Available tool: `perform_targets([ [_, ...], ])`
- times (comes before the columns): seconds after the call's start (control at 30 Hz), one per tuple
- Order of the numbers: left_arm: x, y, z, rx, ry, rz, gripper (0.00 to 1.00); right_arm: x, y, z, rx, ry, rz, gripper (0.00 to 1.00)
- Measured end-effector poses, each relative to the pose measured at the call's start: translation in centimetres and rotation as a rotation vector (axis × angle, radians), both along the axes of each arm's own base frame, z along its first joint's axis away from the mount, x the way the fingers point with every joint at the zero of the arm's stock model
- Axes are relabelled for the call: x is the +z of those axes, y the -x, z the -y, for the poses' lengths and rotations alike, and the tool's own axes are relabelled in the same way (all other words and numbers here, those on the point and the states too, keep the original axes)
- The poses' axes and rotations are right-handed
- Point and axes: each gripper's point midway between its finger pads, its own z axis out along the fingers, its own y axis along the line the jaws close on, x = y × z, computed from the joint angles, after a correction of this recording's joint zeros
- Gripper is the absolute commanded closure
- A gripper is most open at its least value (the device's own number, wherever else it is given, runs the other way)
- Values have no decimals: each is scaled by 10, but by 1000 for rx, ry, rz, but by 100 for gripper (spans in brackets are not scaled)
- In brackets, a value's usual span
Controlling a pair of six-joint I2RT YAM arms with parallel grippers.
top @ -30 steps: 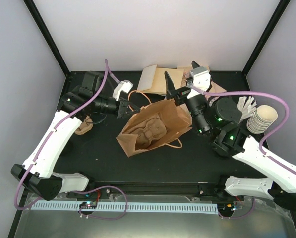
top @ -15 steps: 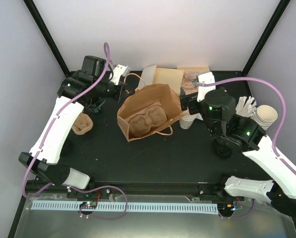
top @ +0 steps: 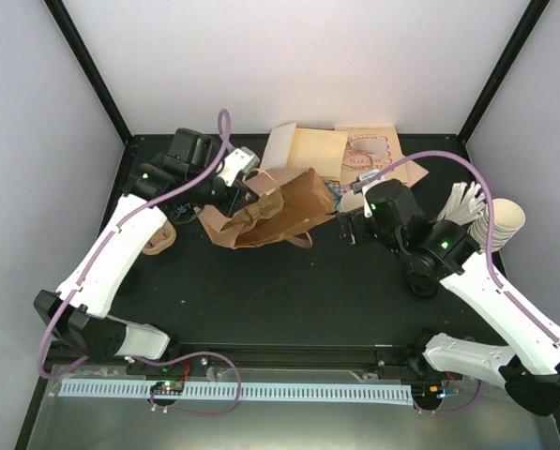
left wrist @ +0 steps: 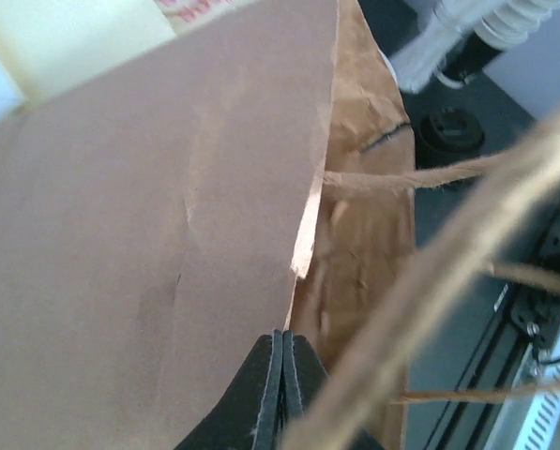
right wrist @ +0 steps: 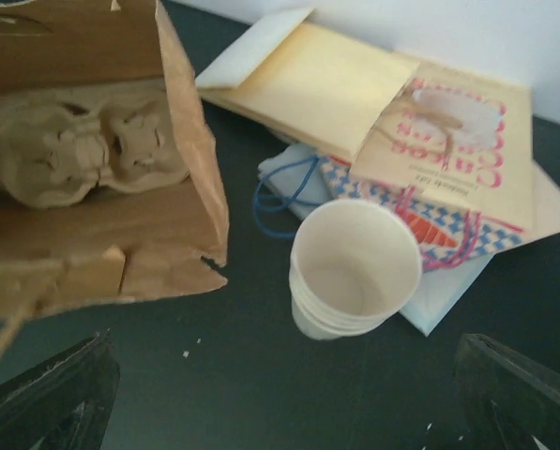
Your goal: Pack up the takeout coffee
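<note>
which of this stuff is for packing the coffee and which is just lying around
For the job: brown paper bag, pinched by the left gripper; pulp cup carrier inside it; nested cream cups by the open right gripper.
Lying about: flat paper bags; second carrier; cup stack at far right; black lid.

Bare tabletop point(top: 289, 291) before tipped paper bag point(top: 280, 202)

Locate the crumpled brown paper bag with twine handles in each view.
Top external: crumpled brown paper bag, centre-left.
Left wrist: fills the frame, rim pinched in the left gripper.
Right wrist: upper left, mouth open toward the camera.
Shared landmark: cream flat paper envelope, visible in all three.
</note>
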Motion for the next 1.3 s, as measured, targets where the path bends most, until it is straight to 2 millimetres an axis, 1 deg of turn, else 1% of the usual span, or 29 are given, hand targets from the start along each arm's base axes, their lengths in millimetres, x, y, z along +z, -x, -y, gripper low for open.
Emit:
perform_targets([
  [0.07,-11,11,5,-35,-17,-15,97,-10,3,-2,13,4,-32,0],
  [0.13,-17,21,11,-71,-27,-19,97,-15,6,-3,25,6,-49,0],
  [0.27,-21,45,19,-132,-32,-14,97,-12,10,-4,42,-10,-49,0],
  [0.4,-19,66,17,-160,-27,7,97,-11,15,-2,59,-20,-41,0],
  [0.5,-14,70,14,-148,-24,28,98,-10,16,-3,68,-20,-41,0],
  [0.67,-16,60,12,-106,-43,36,99,-11,16,-4,77,-18,-42,0],
  [0.77,-15,47,11,-58,-58,33,98,-11,16,-4,77,-17,-42,0],
  [0.83,-9,32,9,-12,-60,35,99,-11,16,-4,74,-16,-42,0],
  [0.93,4,-4,0,100,-48,44,98,-12,14,-2,65,-8,-44,0],
  [1.03,7,-41,-11,202,-31,34,98,-21,9,2,28,9,-73,1],
  [1.13,1,-76,-23,282,-17,7,98,-33,-7,17,-62,32,-133,1],
  [1.2,-6,-94,-29,318,-18,-10,98,-38,-17,26,-118,37,-166,1],
  [1.3,-15,-119,-37,360,-22,-29,98,-38,-27,34,-178,24,-188,1],
])
